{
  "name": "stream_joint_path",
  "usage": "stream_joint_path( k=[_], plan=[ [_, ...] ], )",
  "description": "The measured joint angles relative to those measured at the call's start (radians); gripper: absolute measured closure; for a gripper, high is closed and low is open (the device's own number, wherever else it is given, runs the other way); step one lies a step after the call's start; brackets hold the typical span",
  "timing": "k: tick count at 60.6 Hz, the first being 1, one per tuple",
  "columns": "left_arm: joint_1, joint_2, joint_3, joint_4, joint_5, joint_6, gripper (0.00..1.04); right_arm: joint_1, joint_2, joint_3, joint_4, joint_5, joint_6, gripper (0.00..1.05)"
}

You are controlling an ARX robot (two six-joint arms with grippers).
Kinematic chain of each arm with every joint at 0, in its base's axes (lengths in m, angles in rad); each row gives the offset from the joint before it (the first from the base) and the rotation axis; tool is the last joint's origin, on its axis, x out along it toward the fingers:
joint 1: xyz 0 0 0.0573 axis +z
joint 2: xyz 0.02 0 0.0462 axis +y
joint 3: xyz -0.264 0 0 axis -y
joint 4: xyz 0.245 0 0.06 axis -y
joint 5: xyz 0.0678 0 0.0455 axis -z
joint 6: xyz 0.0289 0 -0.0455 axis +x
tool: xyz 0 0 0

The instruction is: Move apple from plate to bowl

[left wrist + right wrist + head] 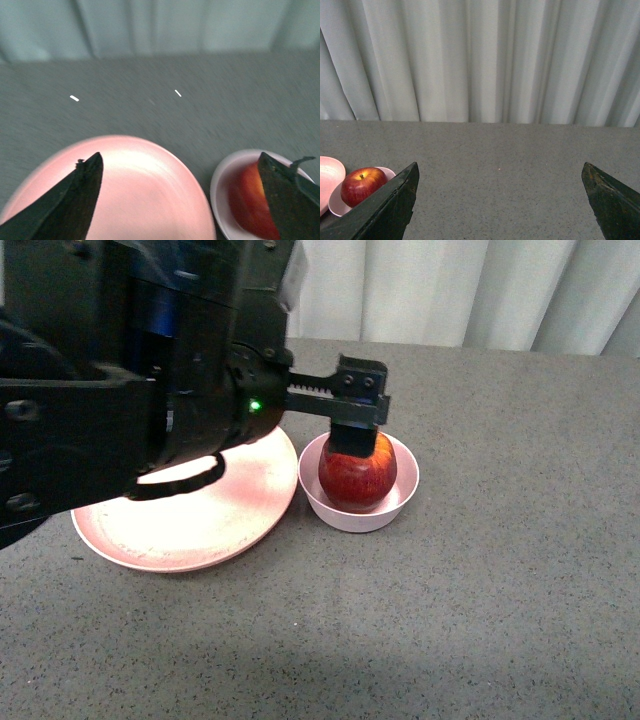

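Observation:
The dark-red apple [357, 478] sits inside the small pale-pink bowl [358, 518], just right of the wide salmon-pink plate [200, 525], which holds nothing. My left gripper [180, 157] is open and spans the gap between plate and bowl. One of its fingers [352, 435] stands at the apple's top and the other hangs over the plate [140, 190]. The left wrist view shows the apple [247, 200] in the bowl [221, 182], partly behind a finger. My right gripper [500, 167] is open over bare table, far from the apple [362, 184] and bowl [334, 206].
The grey speckled table [480, 600] stretches wide to the right of and in front of the bowl. A pale curtain [450, 290] hangs along the table's far edge. My left arm's dark body [110, 390] hides the plate's back-left part.

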Motion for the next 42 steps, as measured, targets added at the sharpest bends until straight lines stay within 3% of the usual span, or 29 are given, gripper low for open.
stream_joint_path(
  k=[6,10,31,42],
  plan=[
    [0.043,-0.021,-0.146,0.306,-0.044,0.040,0.31,0.000,0.000,0.000,0.000,0.000,0.000,0.09],
    [0.081,-0.075,-0.224,0.397,-0.023,0.053,0.42,0.000,0.000,0.000,0.000,0.000,0.000,0.09],
    [0.240,-0.410,-0.496,0.352,0.130,0.069,1.01,0.000,0.000,0.000,0.000,0.000,0.000,0.09],
    [0.299,-0.575,-0.572,0.261,0.193,0.074,1.01,0.000,0.000,0.000,0.000,0.000,0.000,0.09]
  ],
)
